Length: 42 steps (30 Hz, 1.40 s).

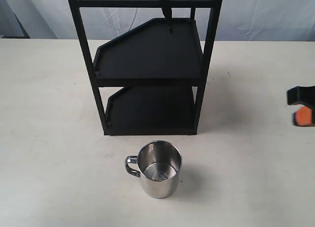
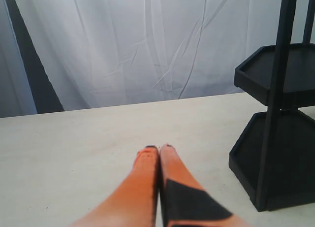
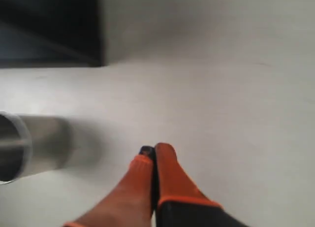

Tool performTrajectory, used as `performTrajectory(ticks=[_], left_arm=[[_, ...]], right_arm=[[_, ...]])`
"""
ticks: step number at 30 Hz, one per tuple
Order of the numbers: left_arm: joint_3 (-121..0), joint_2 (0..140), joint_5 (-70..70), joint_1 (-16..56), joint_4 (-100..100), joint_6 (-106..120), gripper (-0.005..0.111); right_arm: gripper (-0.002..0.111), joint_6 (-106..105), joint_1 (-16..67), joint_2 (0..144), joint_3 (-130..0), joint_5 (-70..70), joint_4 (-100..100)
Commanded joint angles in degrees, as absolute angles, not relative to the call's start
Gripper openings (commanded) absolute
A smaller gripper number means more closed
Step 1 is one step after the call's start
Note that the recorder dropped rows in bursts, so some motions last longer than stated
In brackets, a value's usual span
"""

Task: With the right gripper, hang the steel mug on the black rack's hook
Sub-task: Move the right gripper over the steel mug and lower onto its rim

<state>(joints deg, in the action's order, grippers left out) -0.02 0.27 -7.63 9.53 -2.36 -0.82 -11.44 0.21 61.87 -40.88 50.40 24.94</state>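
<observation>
Sitting idle: left gripper (image 2: pixel 159 148), orange fingers pressed together, nothing held, parked well above the bare table (image 1: pixel 44 138). Black rack (image 2: pixel 275 113) off to its side and ahead, clear of contact.

Next across: steel mug (image 1: pixel 158 169), upright, mouth open to the top, standing in front of the black rack, near its base but not touching. Handle (image 1: pixel 131 166) points away from the right gripper, toward the far side of the mug.

Hook (image 1: pixel 166 13) hangs down from the middle of the rack's top crossbar, well above and behind the mug, empty.

Right gripper (image 3: pixel 153 150): fingers together, empty, well apart from the mug, barely inside the exterior view's edge. Mug body shows off to one side of the fingertips in the wrist view, blurred.

Handling guess: rigid thin steel, light, won't deform. Mirror finish looks slick, so expect slip on a wall pinch. Handle loop must stay free for the hook, so not the place to clamp. Better bet: pinch the rim wall on the side nearest the right gripper, one finger inside, one outside, opposite the handle. Needs the fingers spread first. Firm squeeze, slow lift. Risk: mug swivelling in the pinch and the loop missing the prong.
</observation>
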Motion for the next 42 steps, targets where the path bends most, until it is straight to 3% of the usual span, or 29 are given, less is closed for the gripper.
performTrajectory(ticks=[1, 6, 10, 18, 20, 21, 23, 27, 34, 42], left_arm=[[0.0, 0.0, -7.3, 9.8, -2.5, -1.0, 0.001], [0.0, 0.0, -7.3, 9.8, -2.5, -1.0, 0.001], [0.0, 0.0, -7.3, 9.8, -2.5, -1.0, 0.001], [0.0, 0.0, -7.3, 9.8, -2.5, -1.0, 0.001], [0.0, 0.0, -7.3, 9.8, -2.5, -1.0, 0.001], [0.0, 0.0, -7.3, 9.8, -2.5, -1.0, 0.001], [0.0, 0.0, -7.3, 9.8, -2.5, -1.0, 0.001], [0.0, 0.0, -7.3, 9.8, -2.6, -1.0, 0.001], [0.0, 0.0, -7.3, 9.8, -2.6, -1.0, 0.001], [0.0, 0.0, -7.3, 9.8, -2.6, -1.0, 0.001]], right_arm=[[-0.001, -21.5, 6.3, 61.6, -41.4, 48.7, 33.7], [-0.001, -17.8, 17.5, 65.5, -41.4, 47.0, 33.3], [-0.001, -15.5, 25.3, 69.2, -41.4, 38.0, 30.4], [0.002, -8.5, 27.5, 76.0, -41.4, 33.2, 28.9], [0.018, -8.5, 27.5, 77.3, -41.8, 35.2, 30.3], [0.033, -8.5, 27.5, 78.2, -42.3, 36.8, 32.0], [0.046, -8.5, 27.5, 79.2, -42.7, 37.6, 34.9], [0.046, -9.4, 27.5, 82.2, -44.1, 39.5, 36.8], [0.046, -10.4, 34.4, 88.7, -49.1, 38.9, 34.8], [0.039, -5.9, 36.1, 96.1, -51.8, 38.9, 28.2]])
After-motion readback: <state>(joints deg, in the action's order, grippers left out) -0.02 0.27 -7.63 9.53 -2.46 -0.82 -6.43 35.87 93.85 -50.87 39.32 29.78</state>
